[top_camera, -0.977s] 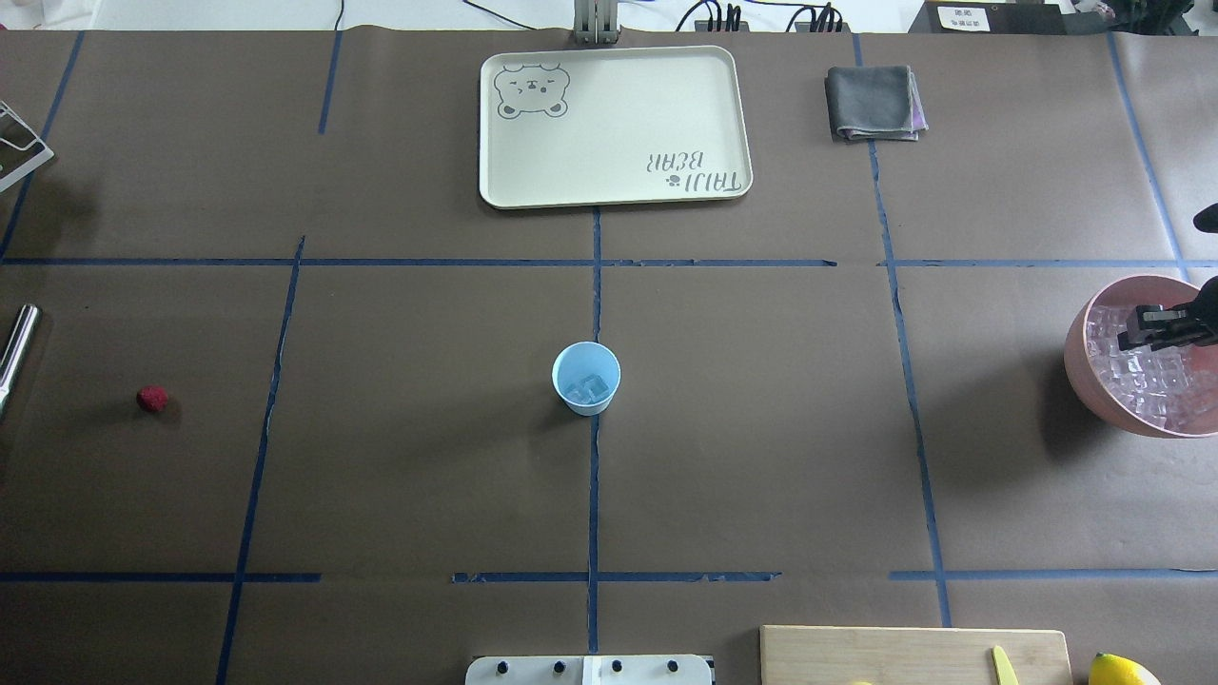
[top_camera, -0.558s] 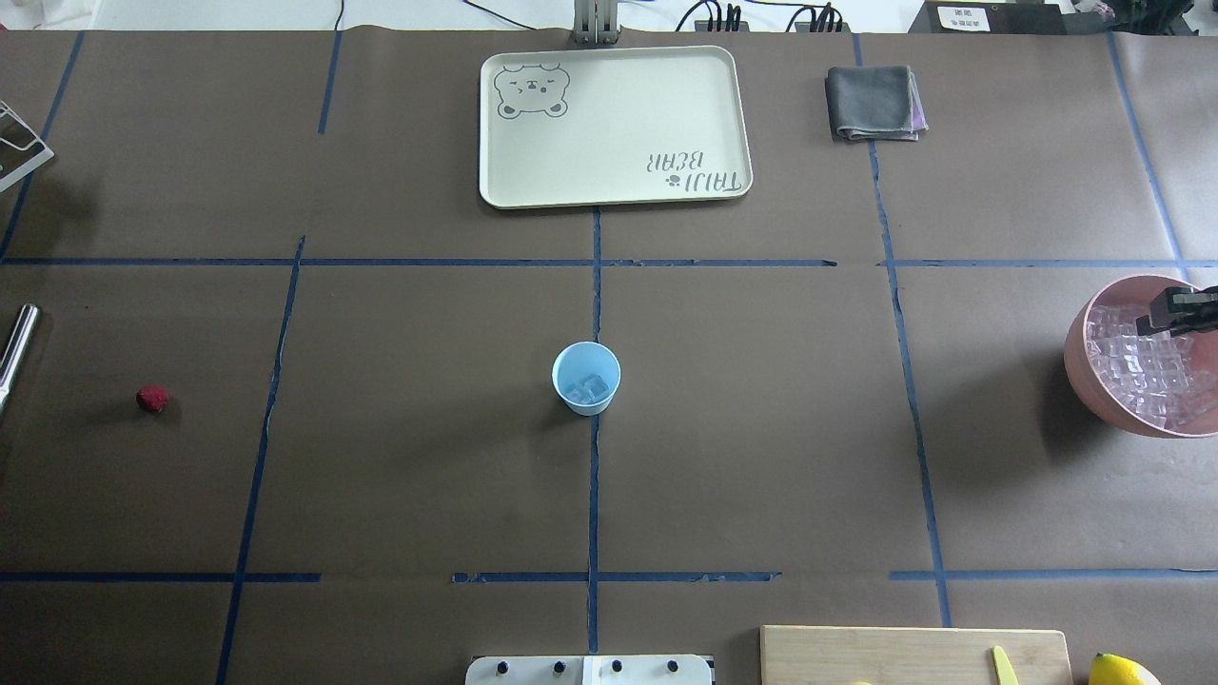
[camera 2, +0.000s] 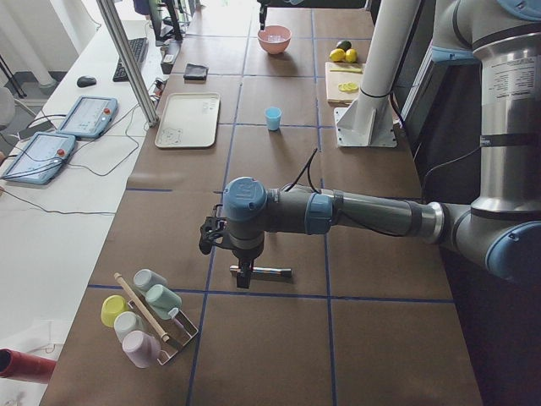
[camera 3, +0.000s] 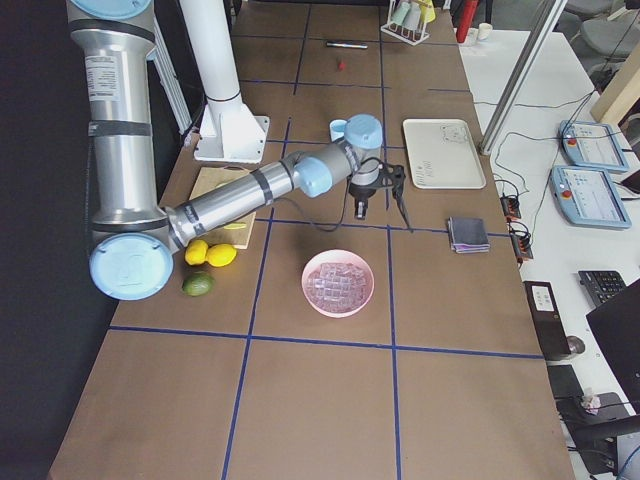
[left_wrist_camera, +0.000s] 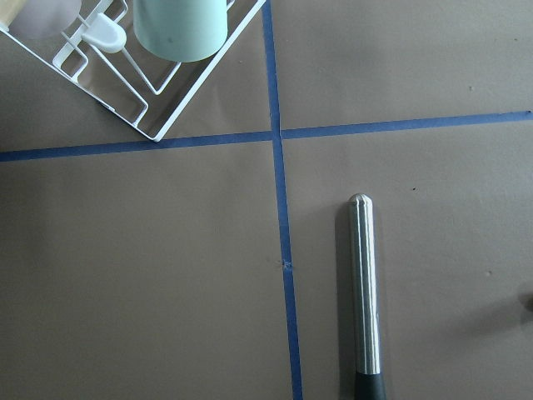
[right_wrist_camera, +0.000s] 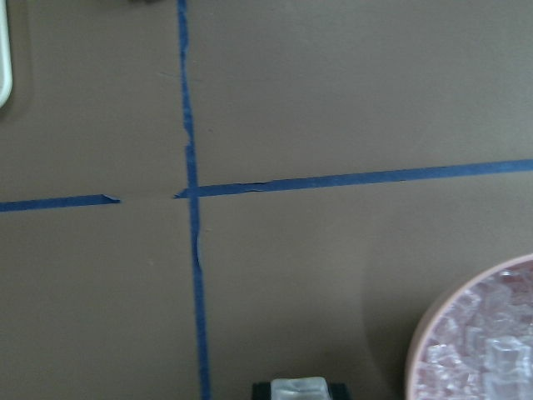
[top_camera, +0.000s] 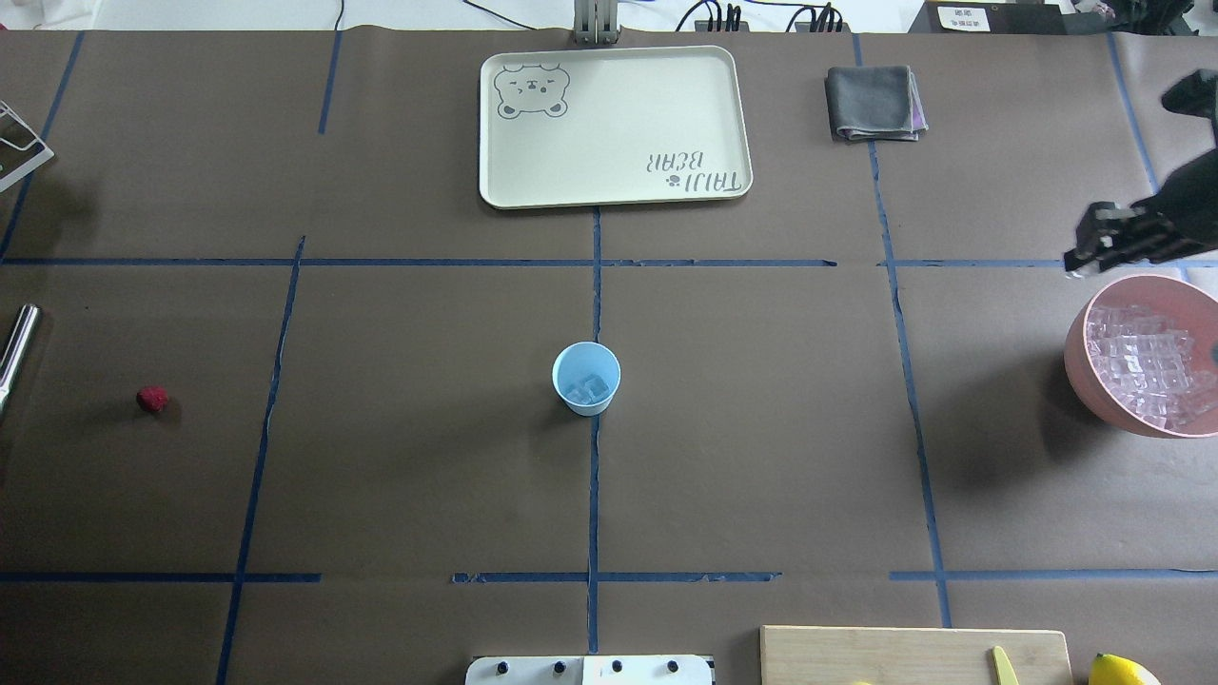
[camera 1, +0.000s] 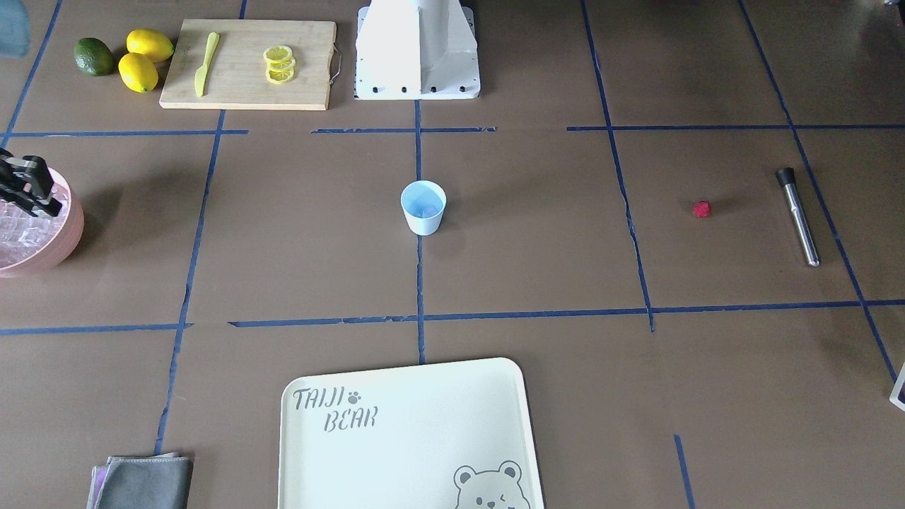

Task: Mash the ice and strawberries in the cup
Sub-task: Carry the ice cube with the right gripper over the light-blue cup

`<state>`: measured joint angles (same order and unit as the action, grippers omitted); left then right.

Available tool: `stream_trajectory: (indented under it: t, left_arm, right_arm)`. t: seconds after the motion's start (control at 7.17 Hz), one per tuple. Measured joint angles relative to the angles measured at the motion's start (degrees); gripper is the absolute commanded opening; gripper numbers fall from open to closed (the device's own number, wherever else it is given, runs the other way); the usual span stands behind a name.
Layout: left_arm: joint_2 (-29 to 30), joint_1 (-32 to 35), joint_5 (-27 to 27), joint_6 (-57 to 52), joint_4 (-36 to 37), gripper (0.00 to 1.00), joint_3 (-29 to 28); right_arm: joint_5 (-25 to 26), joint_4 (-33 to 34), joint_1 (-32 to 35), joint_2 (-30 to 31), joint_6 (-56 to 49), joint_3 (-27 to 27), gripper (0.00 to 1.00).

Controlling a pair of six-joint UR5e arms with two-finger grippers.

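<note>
Only the right wrist view shows an ice cube [right_wrist_camera: 301, 388] clamped in the right end effector [top_camera: 1080, 255], near the pink bowl [top_camera: 1080, 366]; the left end effector [camera 2: 243, 277] shows only in the left side view, wide open; the cup [top_camera: 586, 379] stands mid-table [top_camera: 761, 428], the strawberry [top_camera: 151, 399] well apart.

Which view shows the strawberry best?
Overhead exterior: the strawberry lies unobstructed and looks largest there. The front-facing view shows it just as clearly but smaller. Exterior right gives only a red speck. I cannot find it in exterior left or either wrist view.
</note>
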<state>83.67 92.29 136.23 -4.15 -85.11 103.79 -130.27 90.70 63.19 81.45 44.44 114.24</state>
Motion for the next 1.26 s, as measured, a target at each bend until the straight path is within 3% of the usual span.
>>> stream_trajectory:
  t: [0.14,0.42,0.84,1.26]
  left_arm:
    - [0.0,0.0,0.0,0.0,0.0,1.00,0.0]
    - [-0.1,0.0,0.0,0.7,0.0,1.00,-0.1]
    - [-0.3,-0.1,0.1,1.6,0.0,1.00,0.0]
    - [-0.4,-0.2,0.0,1.6,-0.1,1.00,0.0]
  right_arm:
    - [3.0,9.8,-5.2,-9.6,2.8,0.5,0.00]
    - [10.4,18.5,-18.0,-22.8,15.3,-0.2,0.00]
    - [19.2,16.6,-30.7,-35.1,29.3,-8.6,0.00]
    - [23.4,10.9,-35.1,-42.0,32.4,-20.7,0.00]
